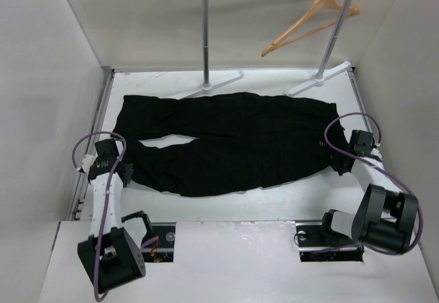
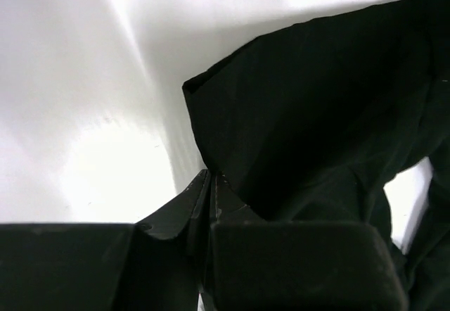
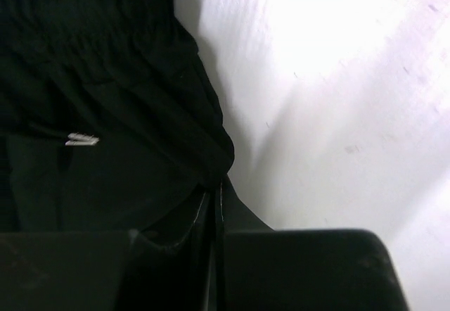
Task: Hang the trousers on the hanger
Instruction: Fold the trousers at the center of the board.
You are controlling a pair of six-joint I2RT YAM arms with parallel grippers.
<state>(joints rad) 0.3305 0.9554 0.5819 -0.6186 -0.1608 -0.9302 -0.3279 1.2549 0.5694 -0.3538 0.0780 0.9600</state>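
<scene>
Trousers (image 1: pixel 226 142): black, spread flat on the white table (image 1: pixel 274 203) just in front of the rail stand (image 1: pixel 206 35), close to its 2 feet.
Lie of the cloth: waist towards the stand's right post, 2 legs running out past its left post.
Hanger (image 1: pixel 309 23): tan wood, hooked on the stand's top bar beside the right post, tilted, nothing on it.
Left gripper (image 2: pixel 213 179): in front of the stand and left of its left post, fingers pressed together, pinching the hem corner of the near leg.
Right gripper (image 3: pixel 214 188): in front of the stand's right foot, fingers pressed together, pinching the bunched edge of the waist.
Drawstring tip (image 3: pixel 82 140): pale, lying on the cloth near the waist.
</scene>
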